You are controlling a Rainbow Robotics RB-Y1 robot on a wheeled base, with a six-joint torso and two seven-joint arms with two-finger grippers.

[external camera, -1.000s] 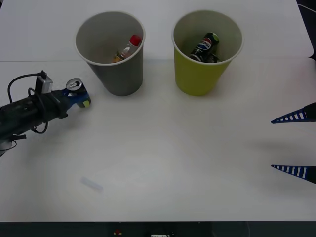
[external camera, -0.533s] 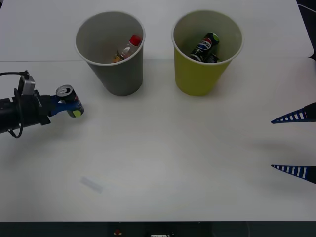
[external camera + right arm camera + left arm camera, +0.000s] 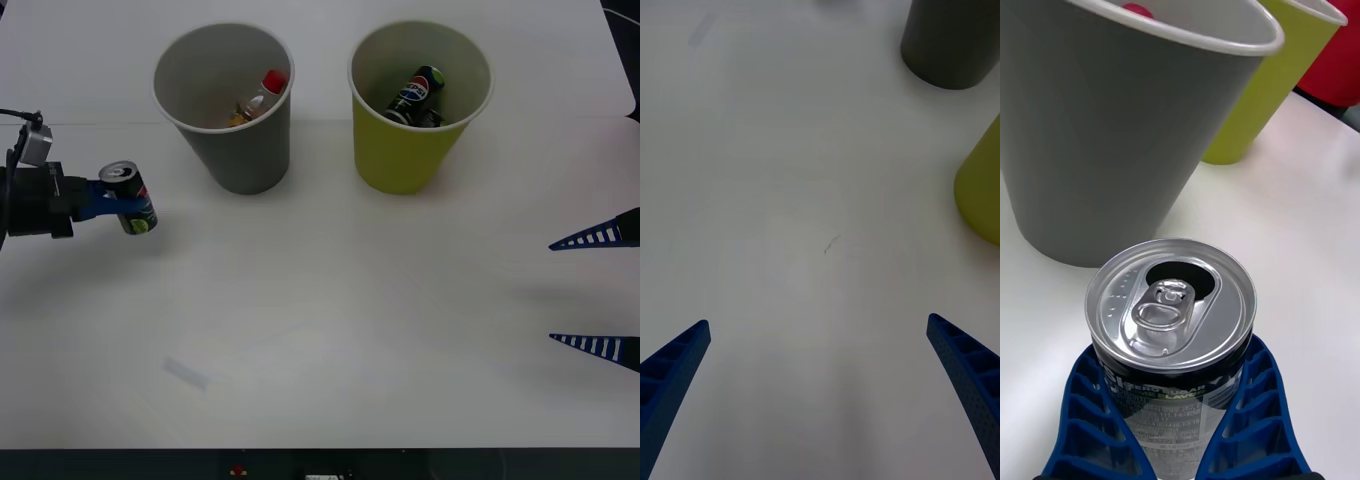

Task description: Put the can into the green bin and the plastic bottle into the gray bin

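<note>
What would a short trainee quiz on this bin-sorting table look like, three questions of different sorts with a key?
1. True or false: the left end effector grips the can.
2. Which bin already contains a dark drink can? A) the gray bin B) the green bin
3. Fill in: the plastic bottle lies inside the ____ bin.

Key: 1 true. 2 B. 3 gray. The right end effector waits open at the table's right edge.
</note>
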